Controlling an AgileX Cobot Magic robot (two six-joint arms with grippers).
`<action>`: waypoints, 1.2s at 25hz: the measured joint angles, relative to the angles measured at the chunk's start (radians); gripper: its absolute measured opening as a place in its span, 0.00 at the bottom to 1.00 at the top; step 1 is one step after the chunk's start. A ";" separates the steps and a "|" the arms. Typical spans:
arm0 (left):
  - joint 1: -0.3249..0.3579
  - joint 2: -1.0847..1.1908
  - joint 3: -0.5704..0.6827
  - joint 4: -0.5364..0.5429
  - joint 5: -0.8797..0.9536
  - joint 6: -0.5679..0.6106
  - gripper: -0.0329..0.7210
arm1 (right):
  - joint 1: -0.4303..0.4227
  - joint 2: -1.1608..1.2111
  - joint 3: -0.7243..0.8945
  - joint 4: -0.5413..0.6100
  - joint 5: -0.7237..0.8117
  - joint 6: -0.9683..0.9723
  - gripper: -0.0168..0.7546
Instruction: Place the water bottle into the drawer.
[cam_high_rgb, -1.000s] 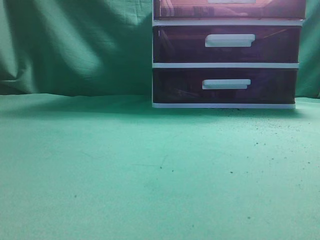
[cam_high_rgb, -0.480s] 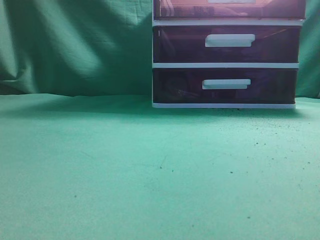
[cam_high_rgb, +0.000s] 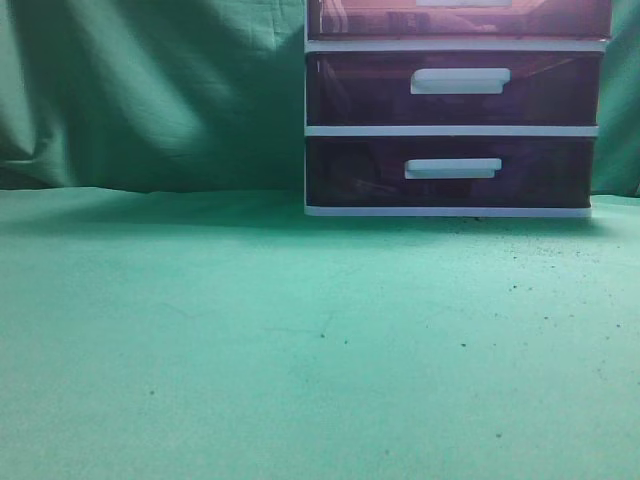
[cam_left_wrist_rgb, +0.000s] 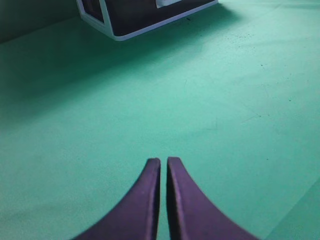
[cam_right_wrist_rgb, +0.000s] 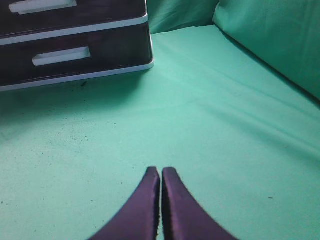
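Note:
The white-framed drawer unit (cam_high_rgb: 455, 130) stands at the back right of the green cloth. Its uppermost drawer (cam_high_rgb: 380, 18), dark purple-brown and translucent, is shut and cut off by the top edge of the exterior view; its white bar handle (cam_high_rgb: 462, 3) just shows. The water bottle is out of view. My left gripper (cam_left_wrist_rgb: 163, 161) is shut and empty over bare cloth, far from the unit (cam_left_wrist_rgb: 145, 17). My right gripper (cam_right_wrist_rgb: 161, 170) is shut and empty over cloth in front of the unit's right corner (cam_right_wrist_rgb: 75, 55). Neither gripper shows in the exterior view.
The two lower drawers (cam_high_rgb: 450, 88) (cam_high_rgb: 450, 172) are shut, each with a white handle. A green cloth backdrop (cam_high_rgb: 150, 90) hangs behind. A raised cloth fold (cam_right_wrist_rgb: 270, 45) rises at the right in the right wrist view. Dark specks dot the cloth (cam_high_rgb: 515, 288).

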 joint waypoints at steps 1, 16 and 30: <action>0.000 0.000 0.000 0.008 0.000 0.000 0.04 | 0.000 0.000 0.000 0.000 0.000 0.000 0.02; 0.684 0.000 0.000 -0.083 -0.080 0.051 0.04 | 0.000 0.000 0.000 0.000 0.000 0.000 0.02; 0.829 0.000 0.120 -0.170 -0.202 0.104 0.04 | 0.000 0.000 0.000 0.000 0.000 0.000 0.02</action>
